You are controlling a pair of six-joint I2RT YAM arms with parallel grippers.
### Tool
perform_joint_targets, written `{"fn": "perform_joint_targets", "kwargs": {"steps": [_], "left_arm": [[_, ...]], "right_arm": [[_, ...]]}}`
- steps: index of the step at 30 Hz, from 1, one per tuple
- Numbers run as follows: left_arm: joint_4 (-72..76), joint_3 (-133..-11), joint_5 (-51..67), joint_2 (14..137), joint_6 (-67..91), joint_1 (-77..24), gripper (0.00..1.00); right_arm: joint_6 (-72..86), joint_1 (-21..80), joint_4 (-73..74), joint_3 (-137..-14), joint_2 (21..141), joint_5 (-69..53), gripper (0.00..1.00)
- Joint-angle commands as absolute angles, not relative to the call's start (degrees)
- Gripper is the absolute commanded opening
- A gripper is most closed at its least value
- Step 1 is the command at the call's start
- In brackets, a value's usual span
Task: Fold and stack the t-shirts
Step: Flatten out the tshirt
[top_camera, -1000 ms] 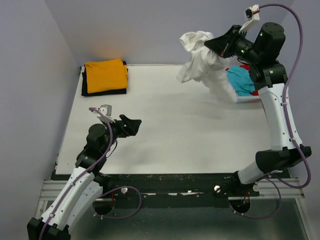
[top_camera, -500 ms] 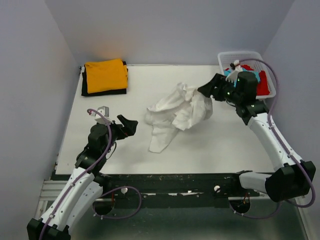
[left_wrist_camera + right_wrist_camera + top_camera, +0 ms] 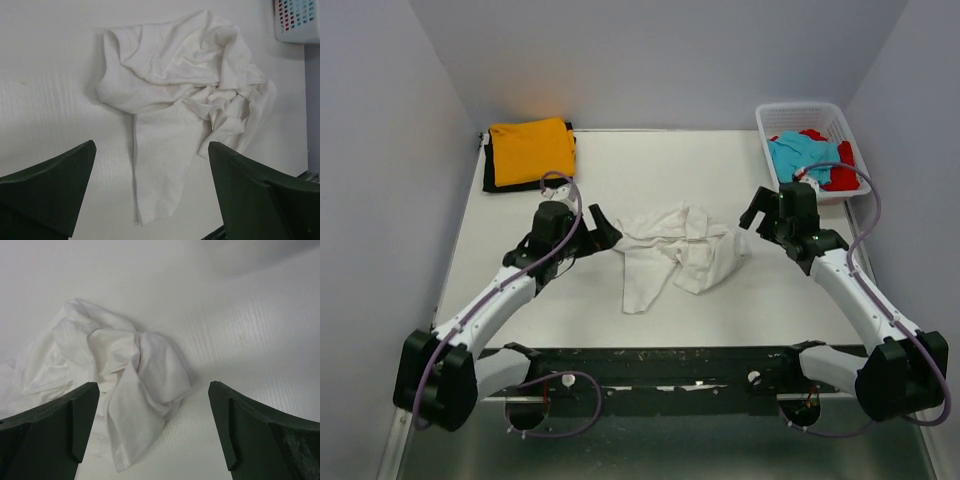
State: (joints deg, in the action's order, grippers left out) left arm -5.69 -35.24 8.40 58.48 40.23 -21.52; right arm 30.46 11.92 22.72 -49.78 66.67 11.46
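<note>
The crumpled white cloth t-shirt [image 3: 670, 250] lay heaped on the counter [image 3: 620, 180], toward the near edge. The left gripper [image 3: 601, 228] and right gripper [image 3: 756, 212] sat beside it, both wide open and empty, likely ready to pull it flat. The folded orange t-shirt [image 3: 530, 150] topped the black t-shirt [image 3: 492, 172] in the far left corner. The turquoise t-shirt [image 3: 798, 155] and red t-shirt [image 3: 842, 176] waited in the white plastic lattice basket [image 3: 800, 107], far right corner.
</note>
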Motion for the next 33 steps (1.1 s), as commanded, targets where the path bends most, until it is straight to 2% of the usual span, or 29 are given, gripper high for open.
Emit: {"fn": "perform_joint_targets", "kwargs": {"steps": [1,5,9,15,17,20,22,23,24,29,33], "left_arm": [[-5.7,-44.6,14.9,72.1,38.1,-22.2,0.99],[-11.0,-51.1,8.8,82.2,38.4,-22.2,0.99],[-15.5,-57.1,7.6,90.5,38.9,-22.2,0.99],[-17.6,-63.3,7.5,100.0,40.7,-22.1,0.98],[-18.1,-65.0,8.3,102.4,41.0,-22.0,0.95],[-15.4,-65.2,12.9,104.6,41.3,-22.1,0.75],[-14.2,-65.3,14.6,105.7,41.6,-22.0,0.46],[-14.1,-65.7,14.8,106.1,41.6,-22.0,0.20],[-14.3,-65.8,14.5,106.2,41.5,-22.1,0.00],[-11.4,-62.3,13.8,102.9,41.2,-22.1,0.00],[-10.9,-60.3,13.3,101.2,41.2,-22.1,0.00]], "right_arm": [[27.7,13.9,16.6,-46.6,65.6,6.3,1.00],[26.7,14.3,12.7,-45.0,65.7,1.5,1.00],[25.4,16.2,11.0,-44.9,66.6,0.4,1.00],[24.3,23.6,9.4,-46.6,71.0,5.2,1.00],[24.4,26.0,9.3,-47.9,73.4,7.2,1.00],[25.6,28.1,8.6,-49.4,76.3,10.1,1.00],[26.8,28.4,7.6,-50.1,78.0,10.8,1.00],[27.2,28.5,7.3,-50.6,79.0,11.1,1.00],[27.9,28.6,7.2,-51.1,80.2,11.5,1.00],[27.7,30.1,7.9,-56.7,87.9,13.8,0.99],[29.5,31.4,10.6,-61.9,95.3,16.9,0.93]]}}
